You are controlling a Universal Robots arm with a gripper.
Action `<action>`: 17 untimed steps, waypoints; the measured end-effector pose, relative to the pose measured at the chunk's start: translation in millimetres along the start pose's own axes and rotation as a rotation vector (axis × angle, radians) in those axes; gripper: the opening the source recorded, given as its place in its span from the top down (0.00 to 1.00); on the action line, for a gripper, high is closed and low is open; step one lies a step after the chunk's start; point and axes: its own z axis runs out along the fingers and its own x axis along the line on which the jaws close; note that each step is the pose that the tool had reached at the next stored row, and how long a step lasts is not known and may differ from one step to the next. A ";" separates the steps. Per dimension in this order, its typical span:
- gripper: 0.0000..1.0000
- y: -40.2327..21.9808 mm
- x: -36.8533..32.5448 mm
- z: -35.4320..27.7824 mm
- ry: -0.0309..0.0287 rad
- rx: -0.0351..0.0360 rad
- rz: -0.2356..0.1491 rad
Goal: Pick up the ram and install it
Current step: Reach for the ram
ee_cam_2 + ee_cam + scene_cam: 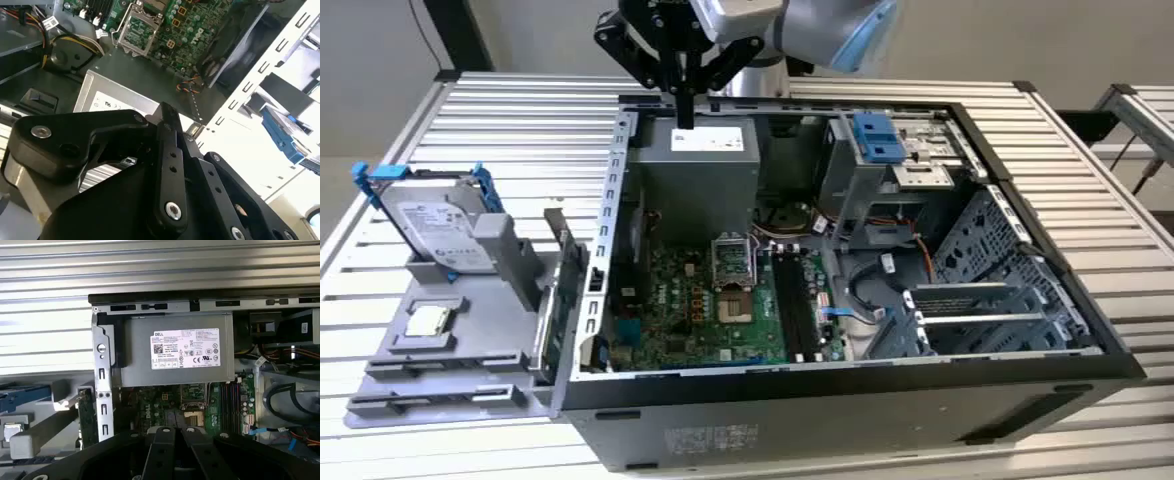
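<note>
Pick step, not started: your black two-finger tool [683, 115], fingers together and empty, hangs over the grey boxy power supply [696, 165] in the open black computer case [854, 405]. The long dark-green ram stick [563, 285] stands on edge in the grey plastic holder [454, 340], just outside the case wall. It is well apart from the tool, toward the exterior view's left. Grasping calls for parted fingers squared over its thin top edge.

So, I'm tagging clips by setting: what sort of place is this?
Probably a robotics lab bench for computer assembly: an open black computer case lies on a white slatted metal table, a grey fixture beside it holds a silver hard drive, and a black pincer hangs above.
</note>
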 end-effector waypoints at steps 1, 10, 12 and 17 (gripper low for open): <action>1.00 0.0 0.0 0.0 -0.0001 0.0000 0.000; 1.00 0.0 0.3 0.0 -0.0014 -0.0001 0.000; 1.00 -0.1 1.1 -0.1 -0.0013 -0.0001 0.000; 1.00 -0.4 6.1 -0.2 -0.0013 0.0000 0.000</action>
